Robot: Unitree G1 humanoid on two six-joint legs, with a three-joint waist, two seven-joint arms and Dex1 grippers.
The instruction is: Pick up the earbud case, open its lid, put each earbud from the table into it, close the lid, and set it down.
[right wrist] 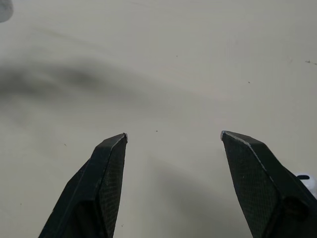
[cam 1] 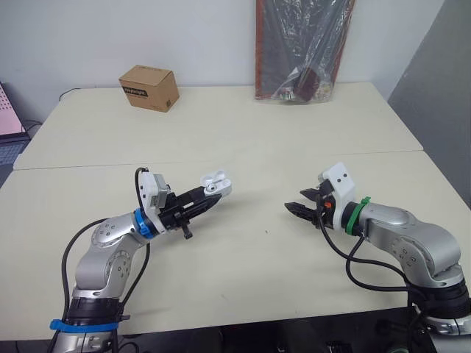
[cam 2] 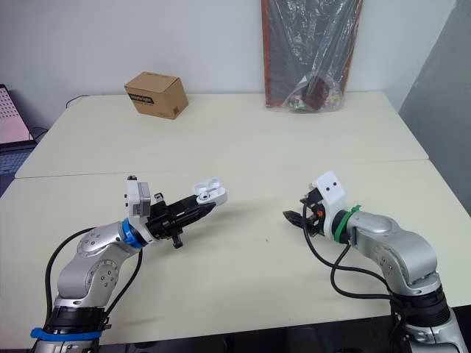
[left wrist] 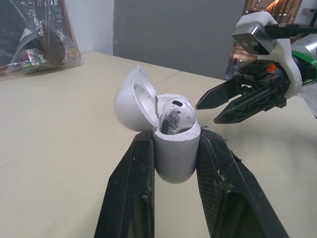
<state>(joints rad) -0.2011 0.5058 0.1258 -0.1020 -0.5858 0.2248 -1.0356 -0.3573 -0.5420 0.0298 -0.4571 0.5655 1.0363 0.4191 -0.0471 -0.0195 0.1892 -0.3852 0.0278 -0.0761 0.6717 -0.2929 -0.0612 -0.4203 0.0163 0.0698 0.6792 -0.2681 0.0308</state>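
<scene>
Nearest of all, clamping the earbud case (left wrist: 176, 153) from both sides with the two black fingers (left wrist: 130, 193) of the left end effector (cam 1: 208, 197), at the near left and lifted clear of the tabletop (cam 1: 243, 279). Holding the case by its lower body, closed firmly on it, with the opening turned up and toward the right arm. Showing the lid (left wrist: 130, 99) already swung back on its hinge, so counting the pick-up and the opening as done. Carrying one white earbud (left wrist: 176, 113) in a seat inside the case, with dark smudges on it. Not being able to see the second seat, hidden behind the lid and the first earbud.

Hovering the right end effector (right wrist: 173, 135) low over the tabletop at the near right, well apart from the case. Spreading its fingers wide, gripping nothing, pointing the tips toward the case.

Judging from this: only half of the loading finished. Remaining, in case of a missing second earbud, fetching it and seating it. After that, pushing the lid shut, probably with the free right end effector, and setting the case down.

Standing far off and playing no part: a cardboard box (cam 1: 149, 87) at the far left, and a plastic bag (cam 1: 302, 51) leaning against the wall, far and to the right.
</scene>
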